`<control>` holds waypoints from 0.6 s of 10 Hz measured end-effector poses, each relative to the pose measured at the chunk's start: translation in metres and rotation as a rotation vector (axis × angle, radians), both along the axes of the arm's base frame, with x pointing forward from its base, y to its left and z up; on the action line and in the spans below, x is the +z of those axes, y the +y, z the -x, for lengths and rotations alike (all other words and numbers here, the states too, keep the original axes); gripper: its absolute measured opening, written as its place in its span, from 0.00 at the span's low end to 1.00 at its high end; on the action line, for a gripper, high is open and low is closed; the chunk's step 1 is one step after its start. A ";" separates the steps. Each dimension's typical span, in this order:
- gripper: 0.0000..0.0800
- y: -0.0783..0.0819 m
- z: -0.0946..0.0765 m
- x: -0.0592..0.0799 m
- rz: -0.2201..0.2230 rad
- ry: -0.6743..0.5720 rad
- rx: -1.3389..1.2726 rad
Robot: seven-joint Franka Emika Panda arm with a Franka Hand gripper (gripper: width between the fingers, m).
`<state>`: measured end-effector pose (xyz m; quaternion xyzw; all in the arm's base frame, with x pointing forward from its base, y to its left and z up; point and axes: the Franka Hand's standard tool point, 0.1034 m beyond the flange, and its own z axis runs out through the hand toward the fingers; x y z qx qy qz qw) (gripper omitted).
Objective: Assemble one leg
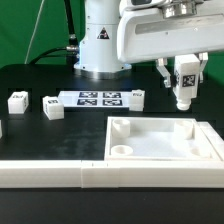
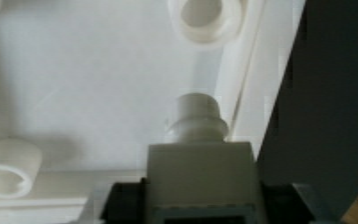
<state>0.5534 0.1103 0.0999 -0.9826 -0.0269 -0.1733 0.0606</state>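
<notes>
My gripper (image 1: pixel 183 84) is shut on a white leg (image 1: pixel 184 95) with a black-and-white tag on its face. It holds the leg upright, peg down, just above the far right corner of the large white tray-like panel (image 1: pixel 170 143). In the wrist view the leg (image 2: pixel 199 170) sits between my dark fingers (image 2: pixel 130 203). Its round peg (image 2: pixel 195 115) points at the panel floor (image 2: pixel 87 90) next to the side wall. One corner socket (image 2: pixel 206 18) lies beyond the peg and another socket (image 2: pixel 5 165) lies off to the side.
Four more white legs lie on the black table: three at the exterior view's left (image 1: pixel 17 100) (image 1: pixel 52 109) and one (image 1: pixel 137 96) by the marker board (image 1: pixel 98 98). A long white bar (image 1: pixel 50 172) runs along the front. The robot base (image 1: pixel 100 50) stands behind.
</notes>
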 end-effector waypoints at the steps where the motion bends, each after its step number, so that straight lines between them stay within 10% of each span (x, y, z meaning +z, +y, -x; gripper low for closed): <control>1: 0.36 0.003 -0.016 0.002 -0.005 -0.018 0.003; 6: 0.36 0.002 -0.064 -0.005 -0.002 -0.072 0.032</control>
